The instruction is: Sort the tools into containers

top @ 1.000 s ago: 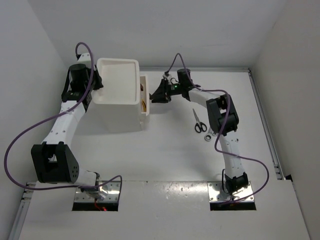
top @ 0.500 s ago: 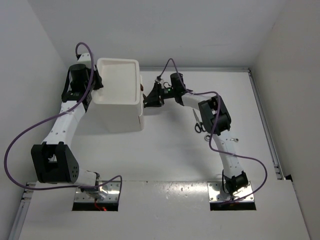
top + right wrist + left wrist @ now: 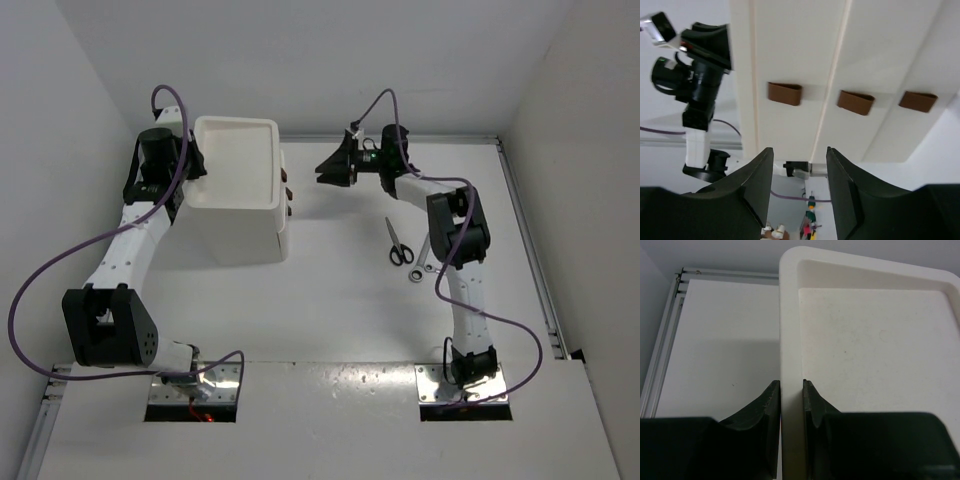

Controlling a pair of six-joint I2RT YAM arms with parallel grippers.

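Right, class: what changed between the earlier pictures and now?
The right gripper pushed the open drawer of the white box shut, then drew back from it, open and empty. The left gripper stayed clamped on the box's rim, and the black-handled scissors lay unmoved.

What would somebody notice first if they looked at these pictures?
Probably the tall white box at the back left of the table, with the left gripper pinching the rim of its top tray. Next, the open right gripper facing the box's drawers with their dark red handles. Farther right on the table lie black-handled scissors.
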